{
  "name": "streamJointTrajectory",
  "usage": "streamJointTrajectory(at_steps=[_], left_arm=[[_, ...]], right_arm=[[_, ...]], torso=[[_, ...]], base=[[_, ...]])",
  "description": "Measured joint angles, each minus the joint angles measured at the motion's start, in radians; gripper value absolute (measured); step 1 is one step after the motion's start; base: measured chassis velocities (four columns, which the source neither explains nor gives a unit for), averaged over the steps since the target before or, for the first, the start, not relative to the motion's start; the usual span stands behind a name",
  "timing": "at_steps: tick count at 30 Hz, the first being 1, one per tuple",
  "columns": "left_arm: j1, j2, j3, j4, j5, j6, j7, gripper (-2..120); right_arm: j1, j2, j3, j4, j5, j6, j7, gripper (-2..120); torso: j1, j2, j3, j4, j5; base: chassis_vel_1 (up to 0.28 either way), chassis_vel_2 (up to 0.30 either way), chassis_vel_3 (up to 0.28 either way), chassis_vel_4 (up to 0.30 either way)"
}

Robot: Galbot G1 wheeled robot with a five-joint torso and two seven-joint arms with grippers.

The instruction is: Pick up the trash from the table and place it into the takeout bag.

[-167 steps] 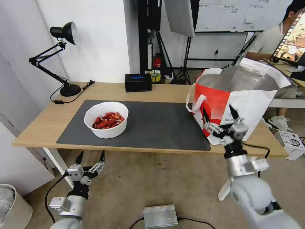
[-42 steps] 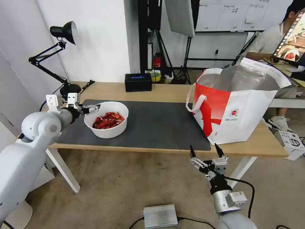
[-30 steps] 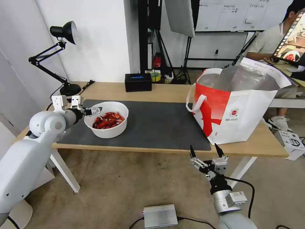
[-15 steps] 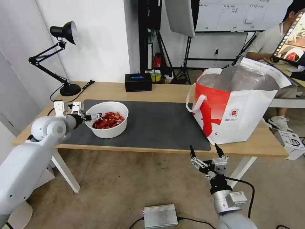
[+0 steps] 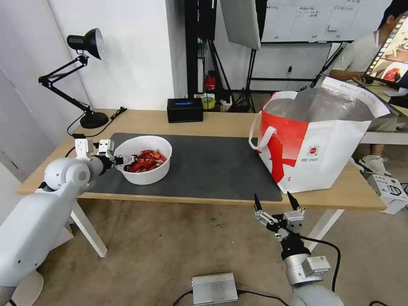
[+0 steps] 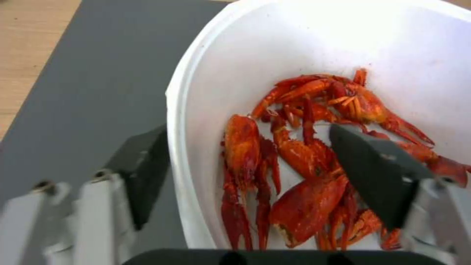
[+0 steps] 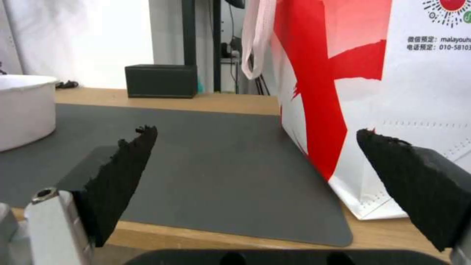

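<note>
Left of centre in the head view, the white bowl (image 5: 143,160) of red crayfish shells (image 5: 144,160) sits on the dark grey mat (image 5: 204,166) that covers the middle of the light-wood table (image 5: 221,123). The left gripper (image 5: 123,160) reaches in from the left of the frame and straddles the bowl's near-left rim. In the left wrist view its jaws are spread wide, with one dark finger (image 6: 142,173) outside the white wall (image 6: 189,154) over the mat and the other finger (image 6: 375,171) inside, above the shells (image 6: 304,162). The outer finger lies right against the rim, though whether it actually touches the wall is hard to judge from this angle. At the right of the head view the red-and-white takeout bag (image 5: 316,140) stands upright on the table, its foil-lined mouth open and its base half on the mat's right edge. A black tissue box (image 5: 184,110) sits at the table's far edge, upper centre, and a black desk lamp (image 5: 80,76) stands at the upper left. The right gripper (image 5: 276,208) hangs low in the lower right of the frame, below the table's front edge, with its jaws held wide and nothing between them. In the right wrist view its two fingers (image 7: 123,173) frame the mat (image 7: 216,173) and the bag's red-and-white side (image 7: 353,88).
</note>
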Motion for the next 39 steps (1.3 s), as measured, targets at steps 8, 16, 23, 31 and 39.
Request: streamJointTrajectory(at_steps=[8, 16, 23, 31, 39], left_arm=[[0.008, 0.001, 0.000, -0.001, 0.033, -0.001, 0.027, 45], [0.012, 0.000, 0.000, -0.003, 0.037, 0.000, 0.031, 17], [0.019, 0.002, -0.006, -0.020, 0.037, 0.000, 0.031, 0], [0.047, 0.003, -0.022, -0.072, 0.008, 0.001, 0.026, 0], [0.069, 0.000, -0.049, -0.145, -0.077, 0.002, -0.025, 0]], right_arm=[[0.000, 0.000, 0.000, 0.000, 0.000, 0.000, 0.000, 100], [0.000, 0.000, 0.000, 0.000, 0.000, 0.000, 0.000, 100], [0.000, 0.000, 0.000, 0.000, 0.000, 0.000, 0.000, 100], [0.000, 0.000, 0.000, 0.000, 0.000, 0.000, 0.000, 100], [0.000, 0.000, 0.000, 0.000, 0.000, 0.000, 0.000, 100]], torso=[[0.000, 0.000, 0.000, 0.0000, 0.0000], [0.000, 0.000, 0.000, 0.0000, -0.0002], [0.000, 0.000, 0.000, 0.0000, -0.0001], [0.000, 0.000, 0.000, -0.0001, -0.0002], [0.000, 0.000, 0.000, -0.0001, -0.0001]], base=[[0.000, 0.000, 0.000, 0.000], [0.000, 0.000, 0.000, 0.000], [0.000, 0.000, 0.000, 0.000], [0.000, 0.000, 0.000, 0.000], [0.000, 0.000, 0.000, 0.000]])
